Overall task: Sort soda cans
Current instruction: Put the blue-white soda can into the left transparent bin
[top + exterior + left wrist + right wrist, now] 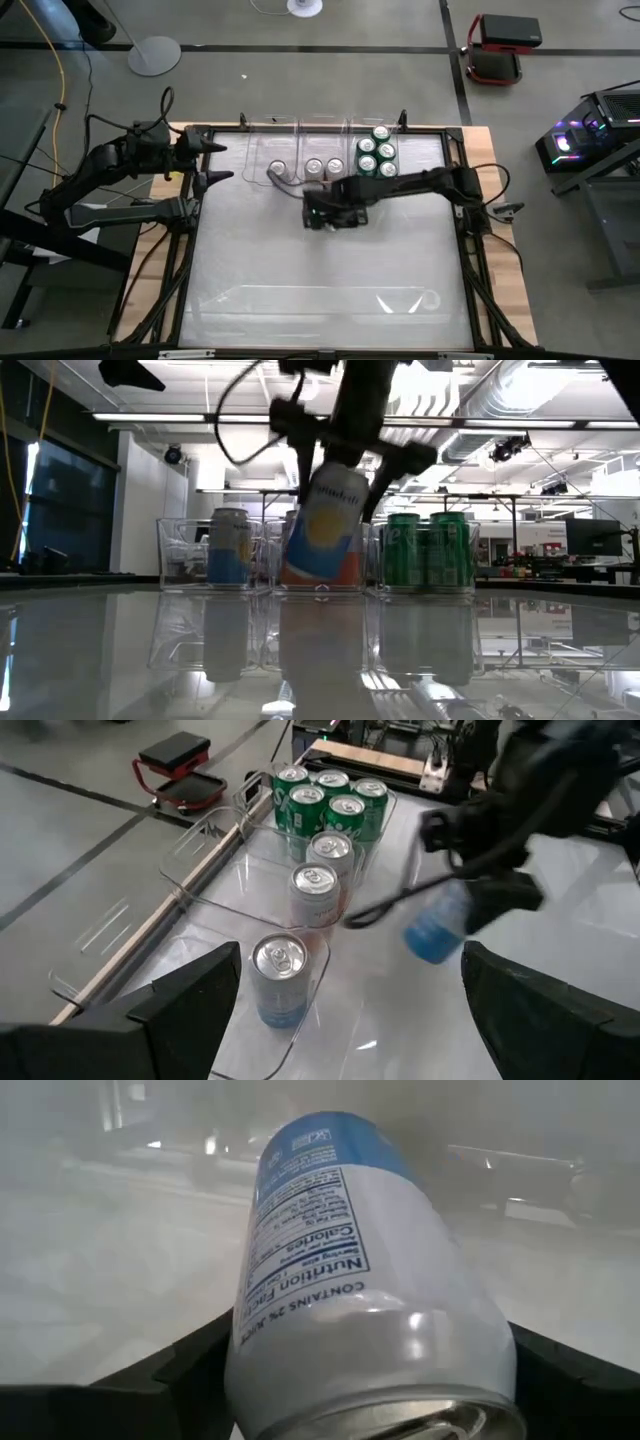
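- Five green cans (376,150) stand packed together in the clear bin (400,128) nearest the counter's (330,280) far right corner; the left wrist view shows all five silver tops.
- Three cans stand upright in the neighbouring clear bins along the far edge: one (279,980) white-and-blue can alone in the bin nearest the far left corner, and two (322,870) white-and-orange-pink ones in the middle bin.
- A ninth can, the held can (323,525), white and blue with an orange patch, is clamped in the right tool (330,212). It hangs tilted above the counter, just in front of the middle bin, near the counter's centre.
- The right tool's fingers (180,1365) press against both sides of that can; the right wrist view shows its printed nutrition label and rim up close.
- The left tool (212,160) is at the counter's far left edge, beside the row of bins, with its two fingers spread wide and nothing between them.
- That makes nine cans in all: eight in bins, one in the air.
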Available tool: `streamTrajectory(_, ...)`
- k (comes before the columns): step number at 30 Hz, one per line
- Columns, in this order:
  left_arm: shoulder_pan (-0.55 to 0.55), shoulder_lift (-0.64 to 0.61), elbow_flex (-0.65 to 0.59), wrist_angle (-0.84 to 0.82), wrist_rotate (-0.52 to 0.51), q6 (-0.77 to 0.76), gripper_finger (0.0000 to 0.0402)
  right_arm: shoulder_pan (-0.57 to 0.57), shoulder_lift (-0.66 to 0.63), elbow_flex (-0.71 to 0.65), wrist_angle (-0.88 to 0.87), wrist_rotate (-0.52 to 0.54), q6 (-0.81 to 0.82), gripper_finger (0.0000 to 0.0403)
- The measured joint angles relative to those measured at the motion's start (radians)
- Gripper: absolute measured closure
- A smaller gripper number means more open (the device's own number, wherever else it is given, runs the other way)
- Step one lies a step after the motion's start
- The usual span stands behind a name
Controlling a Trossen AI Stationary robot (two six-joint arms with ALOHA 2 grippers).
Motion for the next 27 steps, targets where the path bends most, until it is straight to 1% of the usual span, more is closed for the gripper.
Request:
streamTrajectory(5,0.000,0.011,0.000,0.001,0.003,0.018,0.0046,-0.054,0.048,0.000,0.009,-0.031,-0.060,0.0089)
streamTrajectory(10,0.000,0.011,0.000,0.017,0.004,0.023,0.0046,-0.076,0.054,0.001,0.014,-0.026,-0.072,0.0089)
streamTrajectory(14,0.000,0.011,0.000,0.033,0.029,0.035,0.0046,-0.077,0.054,0.001,0.009,-0.019,-0.075,0.0089)
streamTrajectory(23,0.000,0.011,0.000,0.052,0.033,0.035,0.0046,-0.067,0.054,-0.002,0.014,0.015,-0.067,0.0089)
streamTrajectory(27,0.000,0.011,0.000,0.051,0.033,0.003,0.0046,-0.066,0.054,-0.003,0.018,0.026,-0.045,0.0089)
